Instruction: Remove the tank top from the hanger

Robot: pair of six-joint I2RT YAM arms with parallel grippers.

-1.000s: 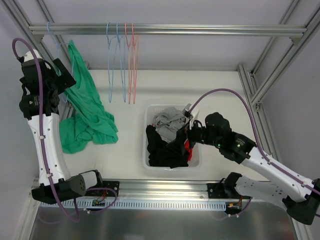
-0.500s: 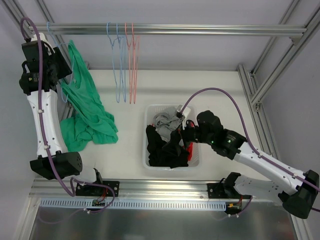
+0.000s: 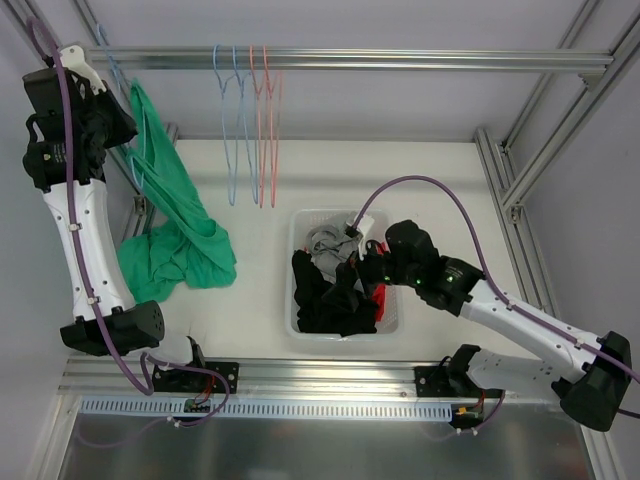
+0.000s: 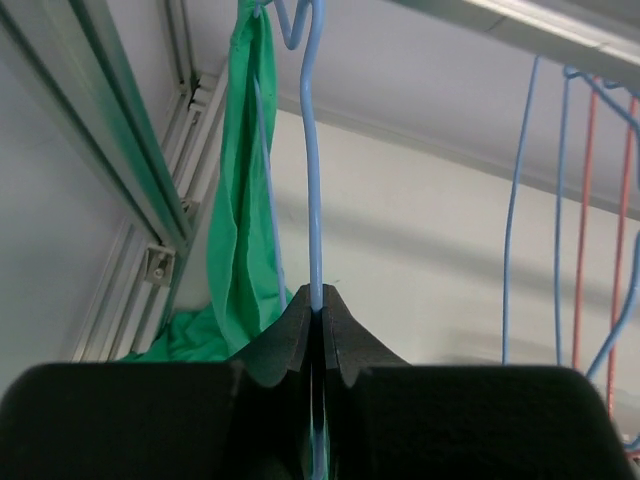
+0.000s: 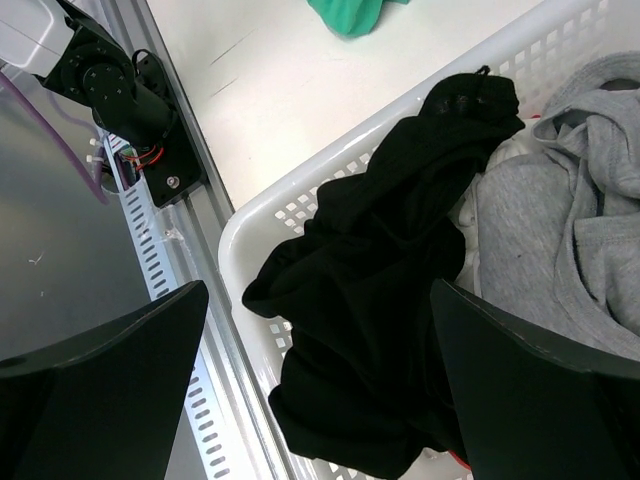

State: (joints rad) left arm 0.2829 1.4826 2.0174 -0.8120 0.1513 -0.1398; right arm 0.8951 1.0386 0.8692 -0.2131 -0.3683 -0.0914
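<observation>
The left gripper (image 4: 316,300) is pinching the blue hanger (image 4: 313,180) at the far left. The green tank top (image 4: 240,230) is hanging just beside it, trailing onto the worktop (image 3: 400,180). The right gripper (image 5: 318,390) is hovering spread over the basket (image 5: 250,225).

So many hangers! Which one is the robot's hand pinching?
The blue hanger farthest left, with the green tank top on it. The left hand pinches its wire; the other hangers hang bare.
</observation>
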